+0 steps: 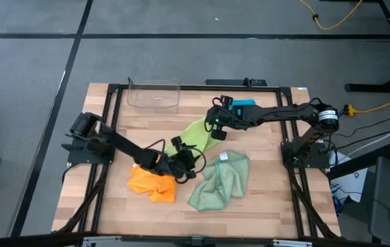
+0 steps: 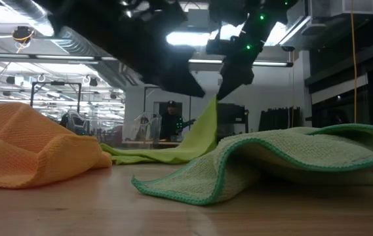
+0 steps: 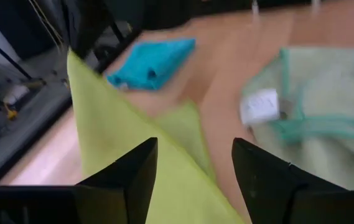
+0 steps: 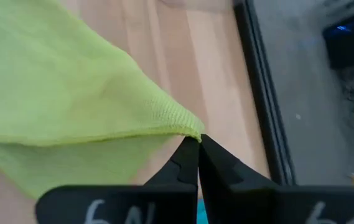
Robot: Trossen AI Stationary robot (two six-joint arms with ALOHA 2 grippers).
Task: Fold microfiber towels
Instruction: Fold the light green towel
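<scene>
While pinched, lime towel (image 4: 71, 93) corner aloft

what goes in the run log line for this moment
right pincer: shut on lime green towel corner, lifted | left pincer: open, over it

Lime towel (image 1: 193, 132): mid-table, one corner lifted and pulled taut, rest trailing on the wood.
Orange towel (image 1: 152, 184): crumpled heap at 7 o'clock of it.
Sage towel (image 1: 219, 180): rumpled, white tag up, at 5 o'clock.
Teal towel (image 1: 244, 103): folded, at 1 o'clock by the table's edge.
</scene>
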